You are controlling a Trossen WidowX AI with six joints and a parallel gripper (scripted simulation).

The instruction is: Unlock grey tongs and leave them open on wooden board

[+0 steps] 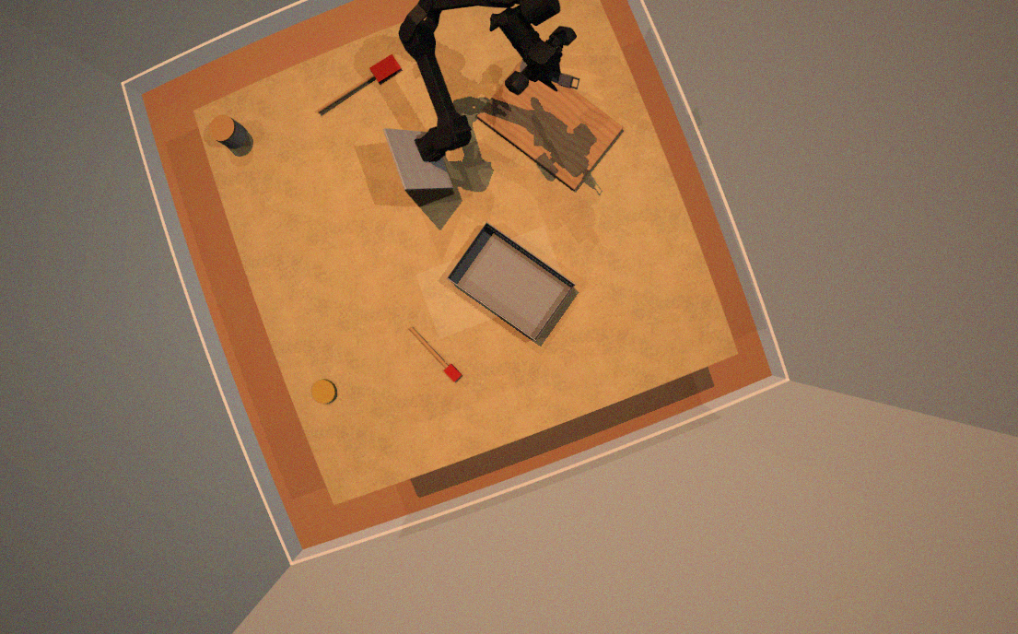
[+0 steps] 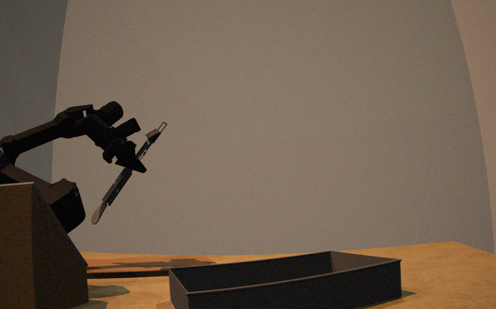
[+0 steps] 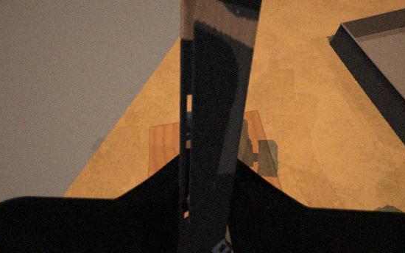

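The grey tongs hang in the air, their arms close together. In the exterior view they slant steeply, with the scalloped tips down to the left and the hinge end with its loop up to the right. My gripper is shut on them around mid-length. Whether the lock is released cannot be told. The wooden board lies below, with the arm's shadow across it. The roasting tin is empty.
A grey-topped wedge block stands beside the arm's base. A large red-headed tool and a dark orange-topped cylinder are at the upper left. A small red-ended tool and a yellow disc lie lower down.
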